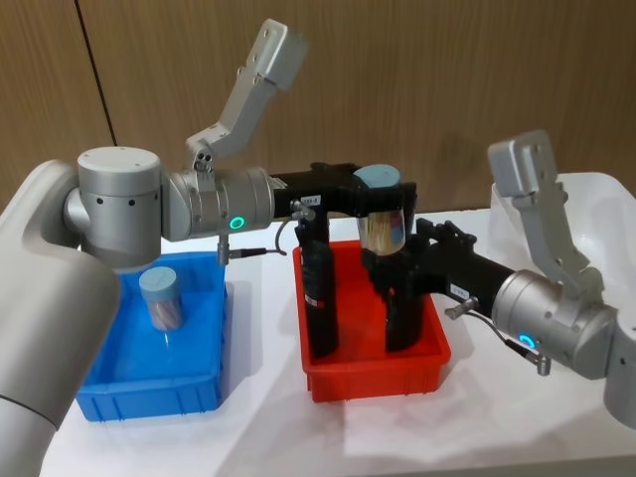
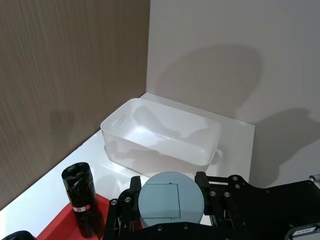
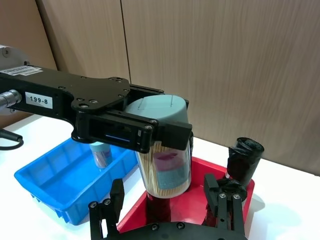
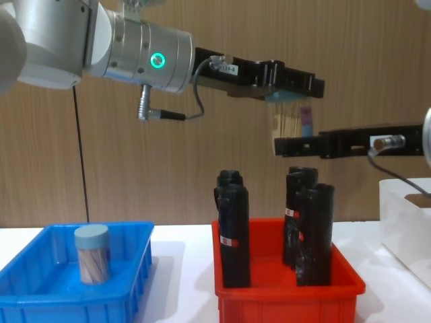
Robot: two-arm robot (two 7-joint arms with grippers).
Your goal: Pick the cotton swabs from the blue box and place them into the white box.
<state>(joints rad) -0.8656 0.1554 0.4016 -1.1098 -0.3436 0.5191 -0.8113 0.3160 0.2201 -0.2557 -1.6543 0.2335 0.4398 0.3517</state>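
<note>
Above the red bin (image 1: pixel 373 378), the left gripper (image 1: pixel 381 202) is clamped on a cotton swab tub (image 3: pixel 165 170) just under its pale lid. The tub hangs upright, long axis vertical, lid up. The right gripper (image 4: pixel 289 145) is spread wide, one finger on either side of the tub's base, gaps showing. Left of the red bin, a second tub (image 1: pixel 162 298) stands upright in the blue box (image 1: pixel 149 393); right of it sits the white box (image 2: pixel 150 150).

Blue box (image 1: pixel 149 390): shallow, bright blue, ribbed sloping sides; at the table's left.
Resting tub (image 1: pixel 162 298): clear cylinder, pale blue-grey lid, tan-sticked swabs; upright on that box's floor.
Raised tub (image 1: pixel 384 221): same make; upright, clamped aloft near the lid.
White box (image 2: pixel 150 125): translucent, smooth-walled, handle cutout; far right.
</note>
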